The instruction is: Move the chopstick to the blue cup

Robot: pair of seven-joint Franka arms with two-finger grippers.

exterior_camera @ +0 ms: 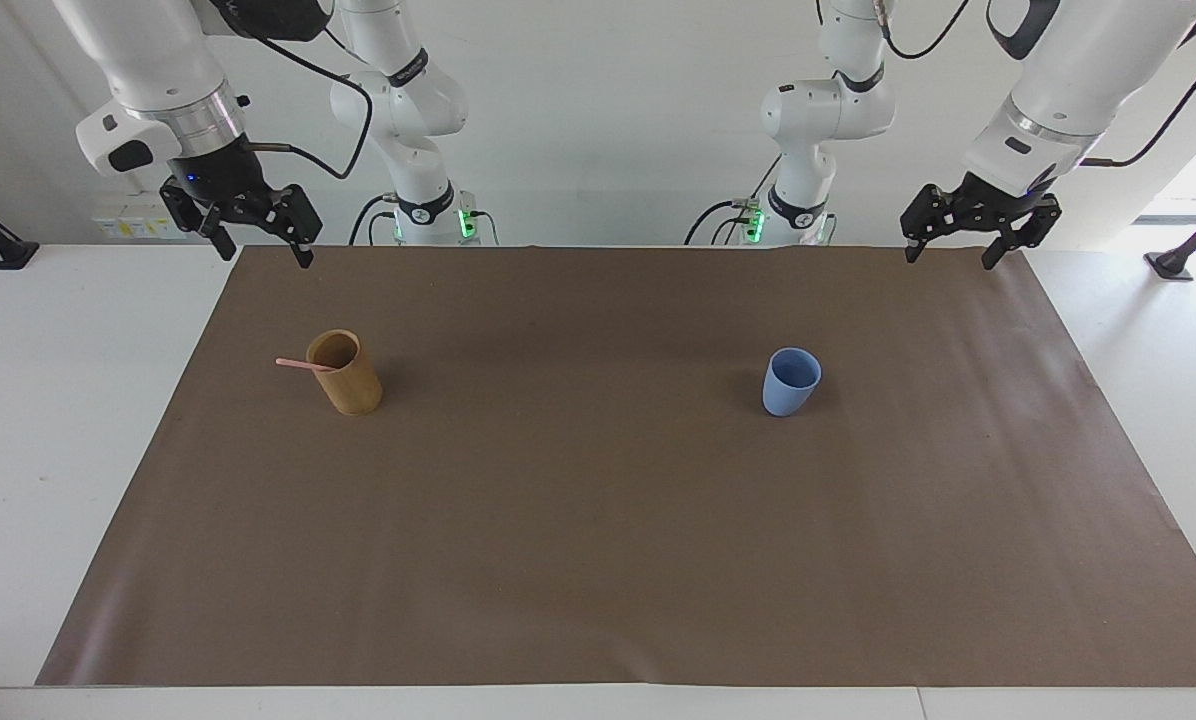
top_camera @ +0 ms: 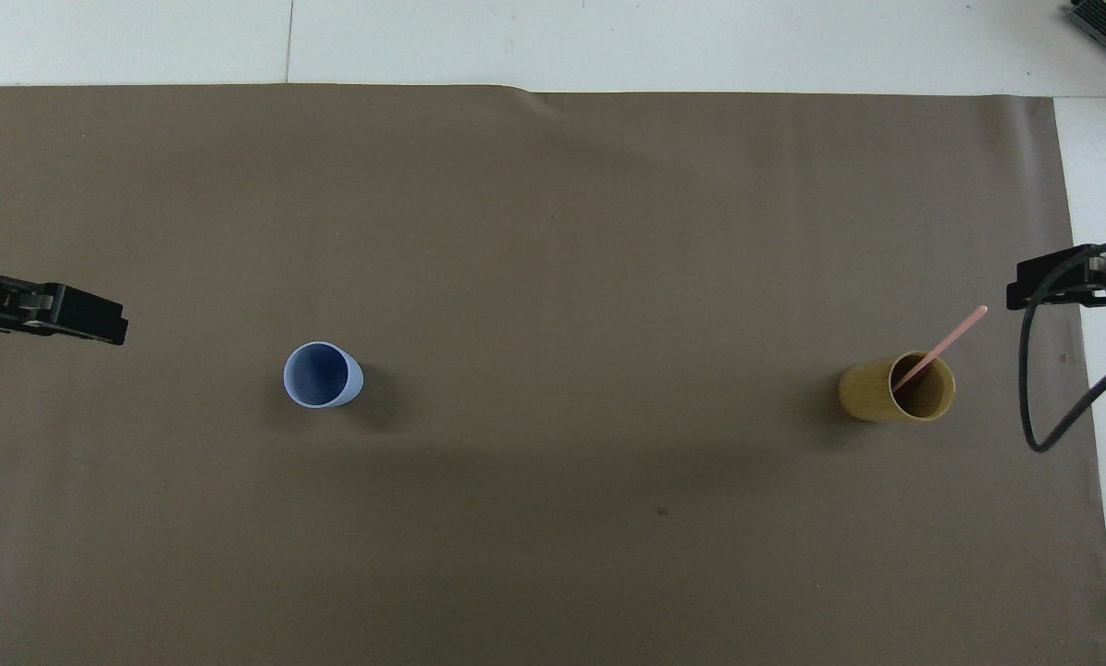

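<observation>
A single pale pink chopstick (exterior_camera: 296,363) stands slanted in a tan wooden cup (exterior_camera: 350,385) toward the right arm's end of the table, its top sticking out over the rim; it also shows in the overhead view (top_camera: 949,339). The blue cup (exterior_camera: 789,384) stands upright and empty toward the left arm's end, also seen from overhead (top_camera: 319,375). My right gripper (exterior_camera: 265,254) hangs open and empty over the mat's edge by the robots, apart from the tan cup. My left gripper (exterior_camera: 948,258) hangs open and empty over the same edge, apart from the blue cup.
A brown mat (exterior_camera: 598,520) covers most of the white table (exterior_camera: 48,420). The tan cup (top_camera: 886,393) and the blue cup stand far apart on it, about level with each other. A black cable (top_camera: 1043,407) hangs from the right arm.
</observation>
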